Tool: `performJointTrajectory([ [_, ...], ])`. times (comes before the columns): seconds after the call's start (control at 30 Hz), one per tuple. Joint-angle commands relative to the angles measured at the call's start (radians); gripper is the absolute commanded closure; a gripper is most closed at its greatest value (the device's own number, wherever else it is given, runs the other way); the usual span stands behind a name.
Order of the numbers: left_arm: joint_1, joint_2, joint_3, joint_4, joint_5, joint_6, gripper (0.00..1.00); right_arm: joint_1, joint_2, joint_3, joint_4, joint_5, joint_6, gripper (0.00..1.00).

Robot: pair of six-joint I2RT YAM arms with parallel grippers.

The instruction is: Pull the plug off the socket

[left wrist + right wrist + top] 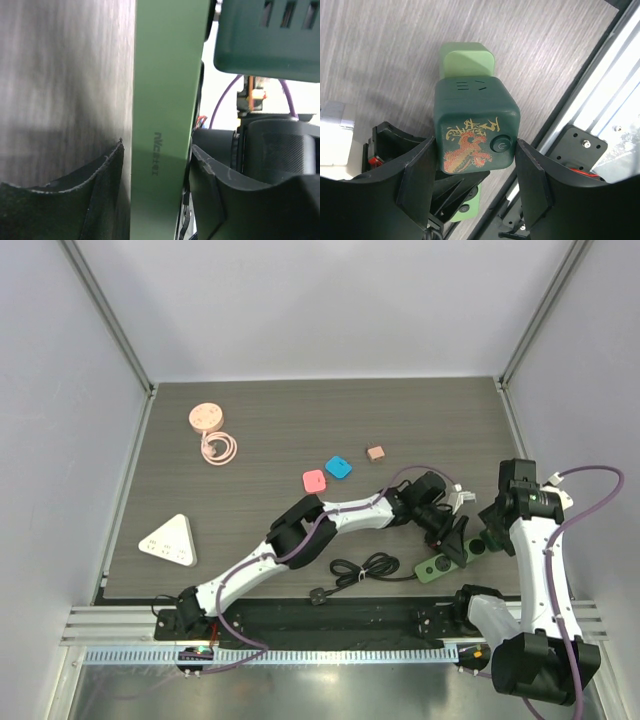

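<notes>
Where the arms meet, top view: the socket (437, 568) lies at the near right of the table (260, 430), its long axis slanting from near-left to far-right. Its black cord (365, 568) coils off the near-left end. The left gripper (452, 540) and right gripper (487, 535) crowd over it, so their fingers are hidden.
Left wrist view: the socket (165, 100) runs straight up the frame, faint lettering on its side. The left gripper (157, 150) straddles it, fingers (100, 200) opening around its long sides. A corner of the plug (270, 40) shows upper right.
Right wrist view: only here is the plug (475, 125) plain to see, a dark green cube with a dragon print and a round button, held just above the socket (467, 60). The right gripper (476, 144) has its fingers (417, 185) pressed against opposite sides of the cube.
</notes>
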Motion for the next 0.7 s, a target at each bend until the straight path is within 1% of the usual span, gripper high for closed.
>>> performJointTrajectory([
  [0.0, 0.048, 0.045, 0.017, 0.138, -0.052, -0.091, 0.44, 0.003, -0.008, 0.016, -0.005, 0.021, -0.009, 0.99],
  [0.03, 0.05, 0.064, 0.019, 0.174, -0.04, -0.117, 0.43, 0.003, -0.006, 0.008, -0.002, 0.01, -0.004, 0.99],
  [0.07, 0.053, 0.069, 0.014, 0.236, -0.031, -0.174, 0.42, 0.001, -0.003, 0.006, -0.001, 0.007, -0.001, 0.99],
  [0.13, 0.053, 0.067, 0.004, 0.295, -0.011, -0.214, 0.36, 0.001, 0.003, 0.002, 0.005, 0.007, 0.0, 0.99],
  [0.17, 0.053, 0.064, -0.013, 0.356, -0.008, -0.249, 0.35, 0.003, 0.006, 0.003, 0.005, 0.008, 0.0, 0.99],
  [0.27, 0.059, 0.039, -0.035, 0.407, -0.014, -0.268, 0.33, 0.001, 0.009, 0.002, 0.007, 0.005, 0.0, 0.99],
  [0.33, 0.063, 0.029, -0.045, 0.383, -0.025, -0.25, 0.34, 0.001, 0.011, 0.003, 0.005, 0.002, -0.001, 0.99],
  [0.37, 0.062, 0.03, -0.027, 0.348, -0.031, -0.231, 0.36, 0.001, 0.009, 0.003, 0.007, 0.001, 0.002, 0.99],
  [0.43, 0.054, 0.035, -0.01, 0.303, -0.034, -0.193, 0.36, 0.003, 0.009, 0.003, 0.009, -0.007, 0.003, 0.99],
  [0.53, 0.037, 0.047, 0.007, 0.309, -0.016, -0.194, 0.36, 0.003, 0.018, -0.009, 0.015, -0.019, 0.009, 0.99],
  [0.67, 0.017, 0.058, 0.037, 0.311, -0.003, -0.196, 0.33, 0.003, 0.021, -0.015, 0.025, -0.039, 0.014, 0.99],
])
